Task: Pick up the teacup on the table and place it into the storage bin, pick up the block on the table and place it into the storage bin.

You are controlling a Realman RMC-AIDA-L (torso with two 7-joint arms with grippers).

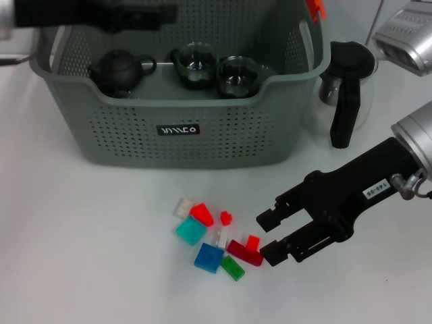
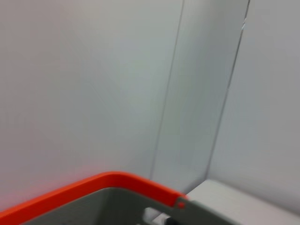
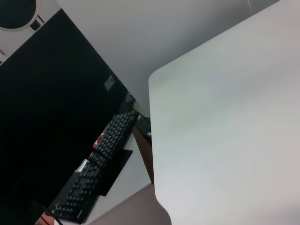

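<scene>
The grey-green storage bin [image 1: 202,138] stands at the back of the white table. Inside it sit two glass teacups [image 1: 194,64] [image 1: 237,75] beside a black teapot [image 1: 118,71]. A cluster of coloured blocks lies in front of the bin, among them a dark red block [image 1: 243,253], a blue one [image 1: 208,257] and a teal one [image 1: 191,231]. My right gripper [image 1: 267,237] is open, well above the table, its fingertips beside the dark red block only in the head view. My left gripper [image 1: 145,13] hovers over the bin's back left rim. In the left wrist view mostly white wall shows, with the bin's orange clip [image 2: 108,180] and part of its grey rim at the bottom.
A glass pitcher [image 1: 347,88] with a black handle stands right of the bin. An orange handle clip [image 1: 314,8] sticks up at the bin's right rim. The right wrist view shows the table's edge [image 3: 152,140], a dark monitor [image 3: 51,108] and a keyboard [image 3: 101,159] beyond it.
</scene>
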